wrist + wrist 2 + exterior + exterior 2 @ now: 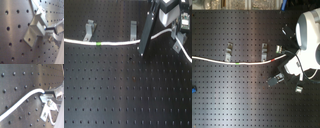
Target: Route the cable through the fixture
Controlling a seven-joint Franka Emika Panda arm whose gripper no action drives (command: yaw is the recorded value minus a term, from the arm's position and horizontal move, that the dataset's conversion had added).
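The first exterior view looks obliquely down across the black perforated tabletop (124, 90) from fairly near, with the arm at its upper right. The second exterior view looks straight down from higher up and takes in more of the board. Both exterior views share the cable (114, 43) lying across the tabletop and the metal clips beside it. Both wrist views sit very close to the surface, the first crossed by cable, the second filled by a bent-metal clip (33, 31).

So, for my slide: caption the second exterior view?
Panda gripper beside white cable stretched across the black pegboard, near three metal clips.
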